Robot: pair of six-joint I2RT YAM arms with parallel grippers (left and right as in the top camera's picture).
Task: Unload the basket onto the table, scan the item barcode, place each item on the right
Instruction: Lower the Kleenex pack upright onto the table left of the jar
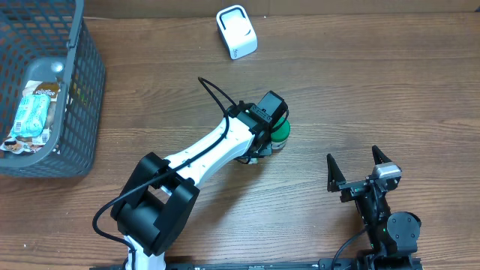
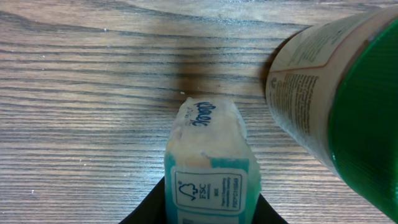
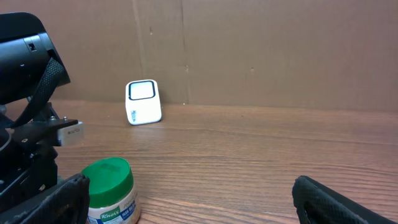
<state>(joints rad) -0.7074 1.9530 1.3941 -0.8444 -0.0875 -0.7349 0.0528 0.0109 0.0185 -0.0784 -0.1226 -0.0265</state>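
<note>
A teal and white Kleenex tissue pack (image 2: 208,155) stands between the black jaws of my left gripper (image 2: 210,214), which is shut on it just above the wooden table. Its FSC label faces the left wrist camera. In the overhead view the left arm (image 1: 217,146) covers the pack. The white scanner (image 1: 236,31) stands at the table's far edge, well beyond the left gripper, and shows in the right wrist view as the white scanner (image 3: 143,102). My right gripper (image 1: 354,161) rests open at the front right, holding nothing.
A jar with a green lid (image 1: 280,133) stands right beside the left gripper, close on the right of the pack as the jar (image 2: 336,106). A grey wire basket (image 1: 84,90) at the far left holds a snack pack (image 1: 34,112) and other items.
</note>
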